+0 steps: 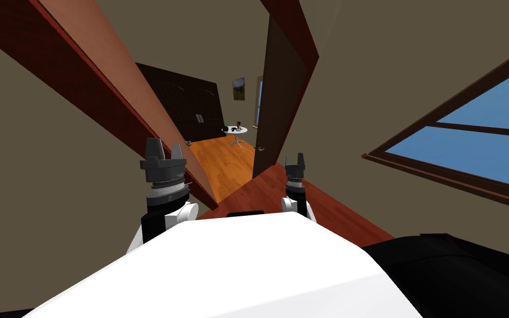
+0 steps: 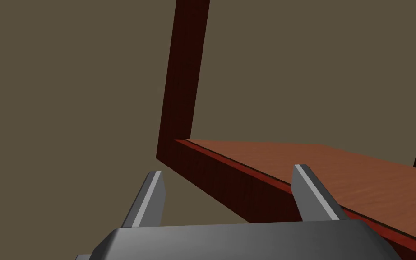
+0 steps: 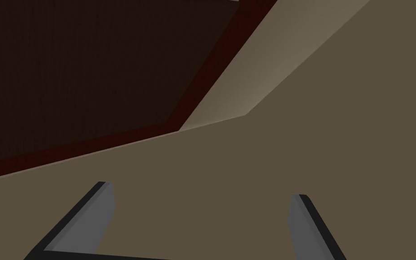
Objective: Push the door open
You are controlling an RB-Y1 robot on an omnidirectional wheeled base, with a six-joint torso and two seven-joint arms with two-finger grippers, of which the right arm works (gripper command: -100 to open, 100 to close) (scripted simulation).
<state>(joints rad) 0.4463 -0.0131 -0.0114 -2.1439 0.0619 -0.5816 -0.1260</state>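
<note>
The dark brown door [image 1: 281,94] stands swung into the room beyond, its small handle [image 1: 261,148] near its lower edge. A red-brown frame [image 1: 137,110] lines the doorway. My left gripper [image 1: 163,152] is open, held up beside the frame's left side; in the left wrist view the left gripper [image 2: 229,189] points at the frame's corner [image 2: 180,149] without touching it. My right gripper [image 1: 295,164] is open, just short of the door's lower edge. In the right wrist view the right gripper [image 3: 202,207] faces a tan wall, with the dark door panel [image 3: 76,67] beyond.
Through the doorway lies an orange wooden floor [image 1: 231,160] with a small round white table [image 1: 236,130], a dark cabinet [image 1: 184,107] and a wall picture [image 1: 239,88]. A large window [image 1: 468,138] is on the wall at the right. A black shape [image 1: 457,270] sits low right.
</note>
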